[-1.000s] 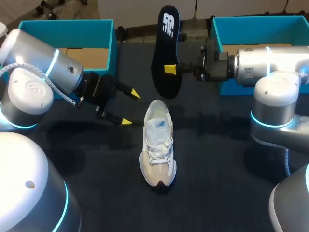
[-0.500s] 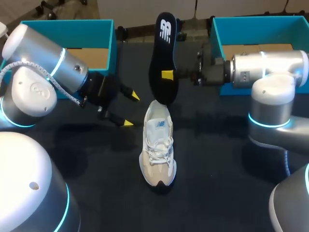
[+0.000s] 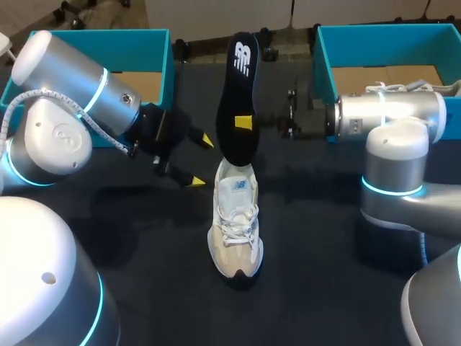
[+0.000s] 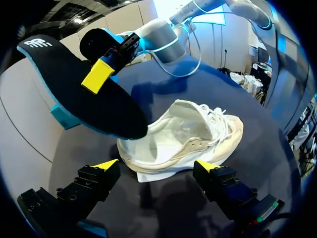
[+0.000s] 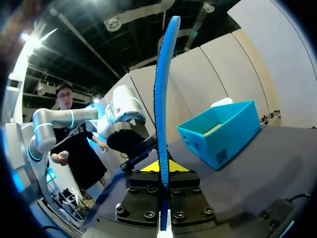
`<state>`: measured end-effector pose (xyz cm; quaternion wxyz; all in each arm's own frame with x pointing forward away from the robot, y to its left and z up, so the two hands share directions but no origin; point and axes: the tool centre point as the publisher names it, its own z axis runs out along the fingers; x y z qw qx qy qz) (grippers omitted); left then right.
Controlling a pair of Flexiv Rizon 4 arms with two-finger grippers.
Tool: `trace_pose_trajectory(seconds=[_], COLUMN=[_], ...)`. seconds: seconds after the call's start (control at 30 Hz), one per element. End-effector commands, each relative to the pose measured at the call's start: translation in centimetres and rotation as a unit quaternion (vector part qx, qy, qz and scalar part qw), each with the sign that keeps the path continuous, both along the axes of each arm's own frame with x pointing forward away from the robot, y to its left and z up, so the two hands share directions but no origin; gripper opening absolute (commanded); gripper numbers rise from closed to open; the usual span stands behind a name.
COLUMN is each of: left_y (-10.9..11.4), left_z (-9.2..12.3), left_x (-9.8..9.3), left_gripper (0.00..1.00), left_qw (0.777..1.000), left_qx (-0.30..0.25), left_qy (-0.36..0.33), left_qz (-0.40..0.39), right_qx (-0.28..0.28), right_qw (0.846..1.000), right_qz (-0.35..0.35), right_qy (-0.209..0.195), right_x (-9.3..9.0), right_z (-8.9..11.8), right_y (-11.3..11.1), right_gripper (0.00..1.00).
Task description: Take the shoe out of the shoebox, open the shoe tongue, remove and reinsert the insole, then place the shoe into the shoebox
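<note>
jaws of the right gripper (image 3: 245, 122) clamp the black insole (image 3: 238, 83) mid-length, holding it upright with its toe end at the heel opening of the white shoe (image 3: 235, 223). the shoe stands on the dark table (image 3: 317, 245) between two teal shoeboxes (image 3: 162, 65). the left gripper (image 3: 202, 161) gapes empty just beside the heel. shoe and insole are out; reinserting and boxing remain. a white logo marks the insole's heel, a small one the tongue.
</note>
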<state>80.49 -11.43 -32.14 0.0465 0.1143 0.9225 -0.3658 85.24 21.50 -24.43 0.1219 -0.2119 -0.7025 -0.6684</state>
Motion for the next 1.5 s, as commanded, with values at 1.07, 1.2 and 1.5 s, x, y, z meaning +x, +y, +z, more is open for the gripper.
trace_pose_trajectory(seconds=[1.07, 1.2, 1.5], left_y=[-1.0, -1.1, -1.6], left_z=[-0.6, -0.7, -1.5], left_x=[0.6, 0.5, 1.1], left_gripper=[1.00, 1.00, 1.00], left_qw=[1.000, 1.000, 1.000], left_qx=[0.008, 0.008, -0.001], left_qy=[-0.005, -0.006, 0.016], left_qz=[0.022, 0.020, -0.010], right_qx=[0.021, 0.022, 0.026], right_qw=[1.000, 0.999, 0.999], right_qz=[-0.012, -0.015, -0.006], right_qy=[0.013, 0.017, 0.026], right_x=[-1.4, -1.7, -1.9], right_z=[-2.6, -3.2, -3.1], right_y=[0.0, 0.0, 0.1], right_gripper=[0.00, 0.00, 0.00])
